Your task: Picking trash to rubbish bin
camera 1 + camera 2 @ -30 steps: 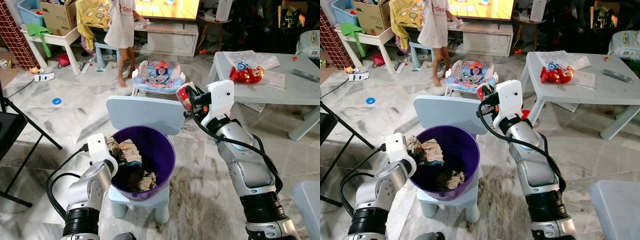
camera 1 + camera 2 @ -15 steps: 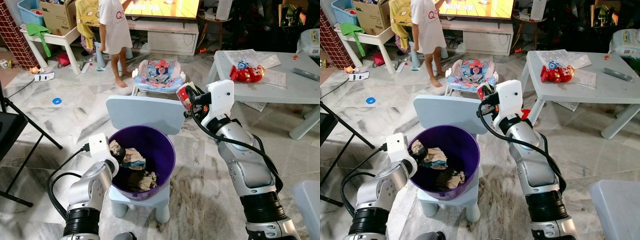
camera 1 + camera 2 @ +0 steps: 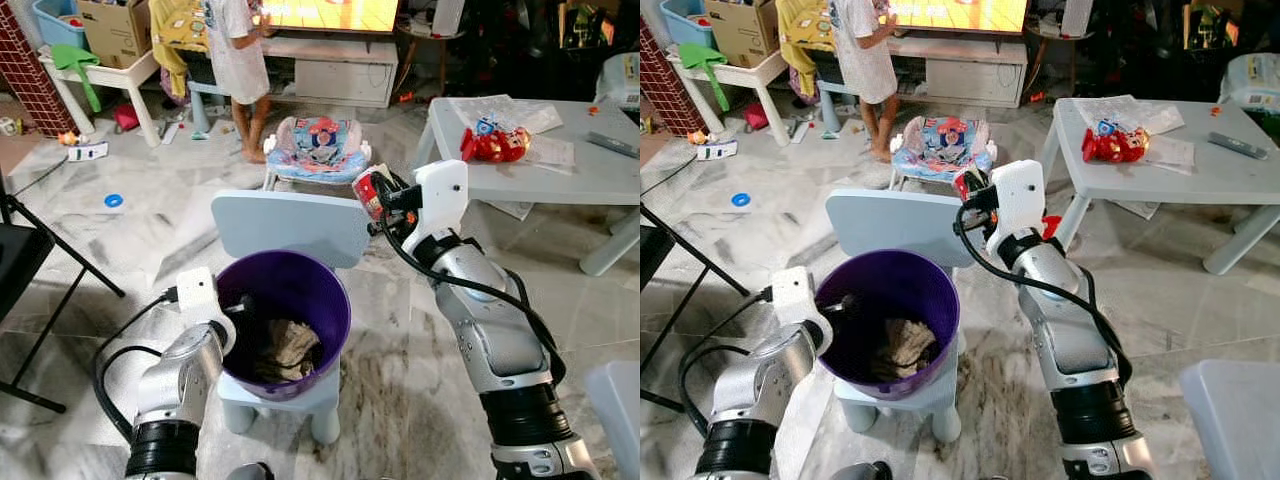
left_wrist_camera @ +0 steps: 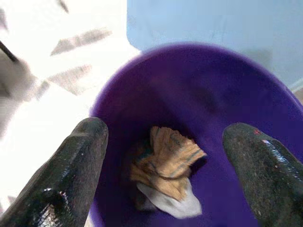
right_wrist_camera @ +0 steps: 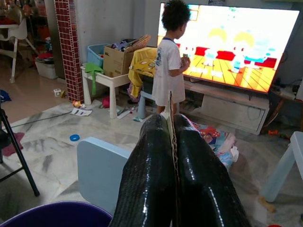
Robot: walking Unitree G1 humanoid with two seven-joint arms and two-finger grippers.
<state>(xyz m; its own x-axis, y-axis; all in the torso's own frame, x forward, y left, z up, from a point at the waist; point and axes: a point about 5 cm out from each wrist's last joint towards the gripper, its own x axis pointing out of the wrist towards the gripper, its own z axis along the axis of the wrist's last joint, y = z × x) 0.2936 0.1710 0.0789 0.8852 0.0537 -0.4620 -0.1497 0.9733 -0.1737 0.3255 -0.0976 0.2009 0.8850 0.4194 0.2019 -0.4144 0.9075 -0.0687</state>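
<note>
Crumpled trash [image 4: 166, 166] lying at the bottom of the purple rubbish bin [image 3: 330, 290], set on a pale blue child's chair [image 3: 290, 225]. Left gripper [image 4: 163, 156] poised just over the bin's rim, fingers [image 4: 75, 161] spread wide apart and empty. Right gripper [image 5: 173, 156] raised beyond the chair back, fingers pressed together on a thin scrap of card [image 5: 169, 111]. In the background, a person [image 3: 238, 60] standing before a lit television [image 5: 232, 45], red toys [image 3: 492, 145] on a grey table [image 3: 590, 180]

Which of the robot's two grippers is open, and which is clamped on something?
The left gripper is open, fingers spread above the purple bin. The right gripper is shut on a thin card-like scrap.
</note>
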